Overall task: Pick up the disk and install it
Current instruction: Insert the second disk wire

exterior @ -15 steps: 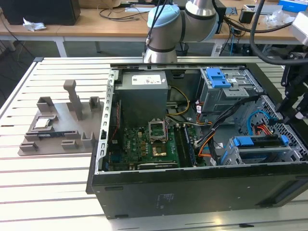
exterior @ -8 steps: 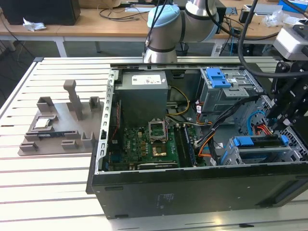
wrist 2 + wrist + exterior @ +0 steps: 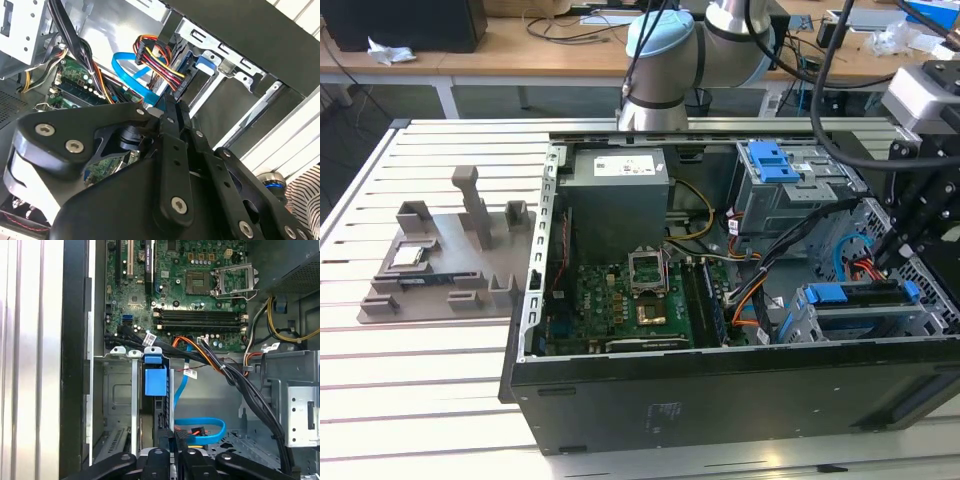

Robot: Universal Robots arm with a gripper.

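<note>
The gripper (image 3: 172, 437) is reaching into the open computer case (image 3: 720, 395), fingers pinched narrow at the drive bay (image 3: 122, 405) beside the motherboard (image 3: 190, 285), near the blue cable (image 3: 200, 427).
</note>
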